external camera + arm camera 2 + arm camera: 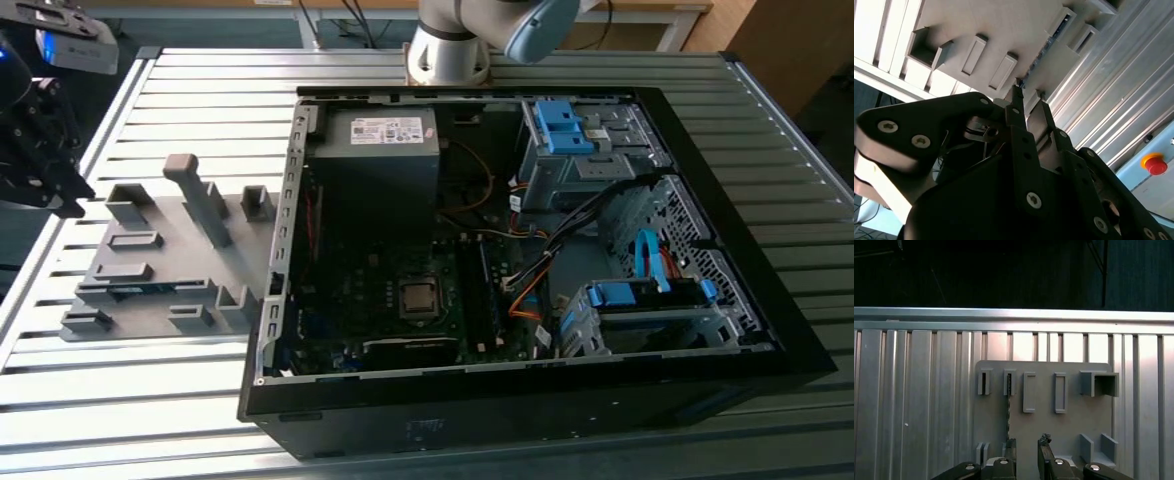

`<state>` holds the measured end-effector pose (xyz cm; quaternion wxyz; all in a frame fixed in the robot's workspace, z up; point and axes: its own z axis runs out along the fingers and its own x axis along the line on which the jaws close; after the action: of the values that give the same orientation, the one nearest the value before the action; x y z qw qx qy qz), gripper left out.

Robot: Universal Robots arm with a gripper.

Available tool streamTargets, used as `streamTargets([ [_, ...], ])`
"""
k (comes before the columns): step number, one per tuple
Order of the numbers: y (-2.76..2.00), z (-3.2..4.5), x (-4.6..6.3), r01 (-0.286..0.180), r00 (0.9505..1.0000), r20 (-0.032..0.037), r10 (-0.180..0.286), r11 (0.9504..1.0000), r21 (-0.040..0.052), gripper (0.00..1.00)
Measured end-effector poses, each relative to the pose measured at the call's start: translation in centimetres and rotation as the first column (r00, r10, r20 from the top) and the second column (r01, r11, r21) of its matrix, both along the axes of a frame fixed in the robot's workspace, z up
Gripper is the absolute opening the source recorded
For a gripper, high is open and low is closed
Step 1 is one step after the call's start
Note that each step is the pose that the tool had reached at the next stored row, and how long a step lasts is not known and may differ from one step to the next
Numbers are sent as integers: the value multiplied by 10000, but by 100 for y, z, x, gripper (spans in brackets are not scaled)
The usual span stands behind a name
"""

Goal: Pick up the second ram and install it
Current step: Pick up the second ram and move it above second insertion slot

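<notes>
The second ram (pixel 1008 412) is a thin dark board standing on edge in a slot of the grey holder plate (pixel 1074 415). In the second wrist view the ram (pixel 1046 47) runs as a dark strip with blue marks between two holder blocks. In the exterior view the ram (pixel 140 290) lies low on the plate's near side. My gripper (pixel 1028 447) hovers above the plate, open, holding nothing. One of its fingers (pixel 1013 450) lines up with the near end of the ram. In the exterior view the gripper (pixel 60 195) hangs at the far left, over the plate's edge.
An open computer case (pixel 534 380) lies on the slatted metal table (pixel 200 100) on the exterior view's right, with its motherboard (pixel 418 297), cables and blue drive bays showing. Tall grey upright blocks (pixel 200 200) rise from the holder plate. A red stop button (pixel 1154 164) sits beyond the table.
</notes>
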<state>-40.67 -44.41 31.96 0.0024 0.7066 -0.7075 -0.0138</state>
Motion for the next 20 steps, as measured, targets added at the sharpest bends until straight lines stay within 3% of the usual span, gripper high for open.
streamTargets([
  [7,-33,-89,-4,1,10000,0,-1,10000,2,31],
  [20,-51,-213,-5,0,10000,-1,0,10000,2,31],
])
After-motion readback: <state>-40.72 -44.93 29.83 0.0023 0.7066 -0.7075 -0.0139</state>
